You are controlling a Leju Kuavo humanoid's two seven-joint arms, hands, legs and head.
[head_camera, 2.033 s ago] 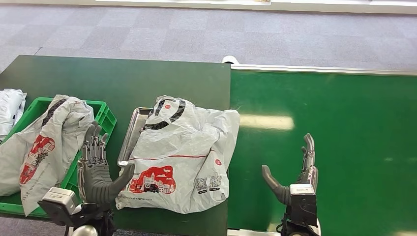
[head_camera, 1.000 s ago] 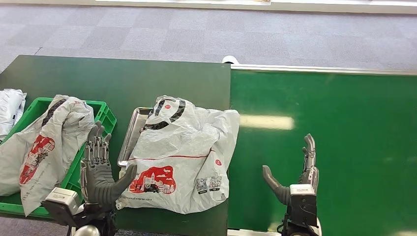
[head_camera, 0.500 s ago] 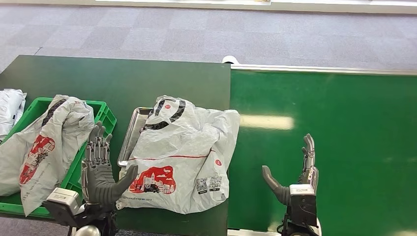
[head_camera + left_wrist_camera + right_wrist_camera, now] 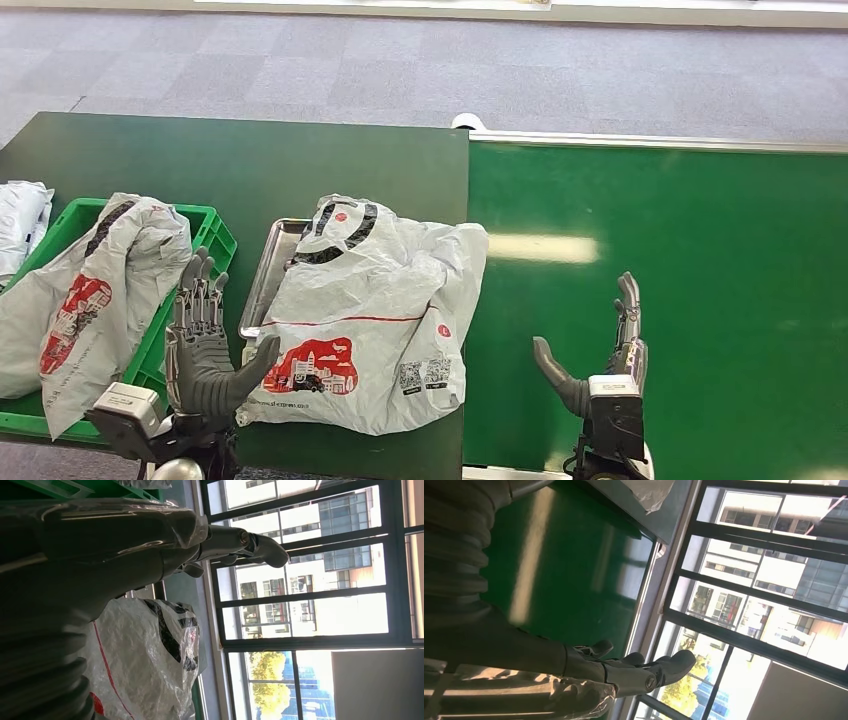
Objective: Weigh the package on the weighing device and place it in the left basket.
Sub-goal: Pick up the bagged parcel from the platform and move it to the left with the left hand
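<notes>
Package [image 4: 365, 315] lies on metal tray [image 4: 268, 268], mid desk [image 4: 250, 165]. Your left hand [image 4: 205, 345] just beside its near-left corner, fingers spread, holding nothing. Right hand [image 4: 610, 350] well apart, likewise empty. Long axis runs away from you. Basket [image 4: 215, 235] left of tray.

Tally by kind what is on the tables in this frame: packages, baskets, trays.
Packages: 3 — one on the metal tray, one in the green basket, one partly cut off at the far left edge.
Green baskets: 1.
Metal trays: 1.
Total: 5
</notes>
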